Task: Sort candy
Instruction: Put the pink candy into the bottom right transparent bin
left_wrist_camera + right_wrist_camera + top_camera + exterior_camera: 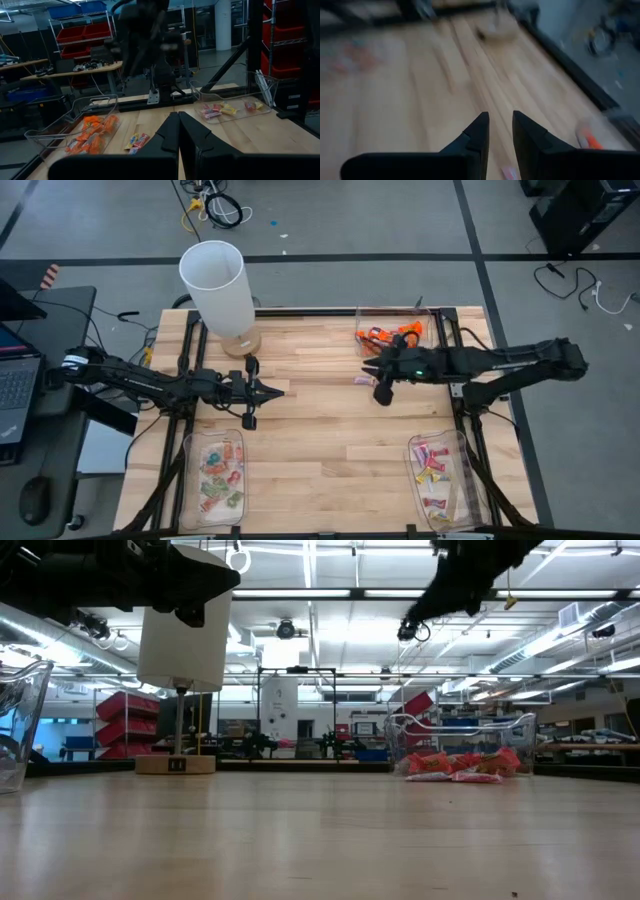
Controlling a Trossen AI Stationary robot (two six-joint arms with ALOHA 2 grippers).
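Orange candy (388,336) lies heaped in a clear tray (428,320) at the far right. Green-and-pink candy (222,476) fills the near left tray (190,450), and pink-and-yellow candy (432,468) the near right tray (462,480). Loose pink and yellow candies lie flat on the wood beside the orange tray. My right gripper (368,367) hovers above those loose candies, its fingers (481,131) a little apart with nothing between them. My left gripper (278,391) is shut, level over the table's left half, and holds nothing.
A white cylinder lamp (214,280) on a wooden base (241,343) stands at the far left of the table. Bare wood (330,450) spreads across the middle and near part between the trays. In the left wrist view the right arm (145,40) stands beyond the loose candies (137,141).
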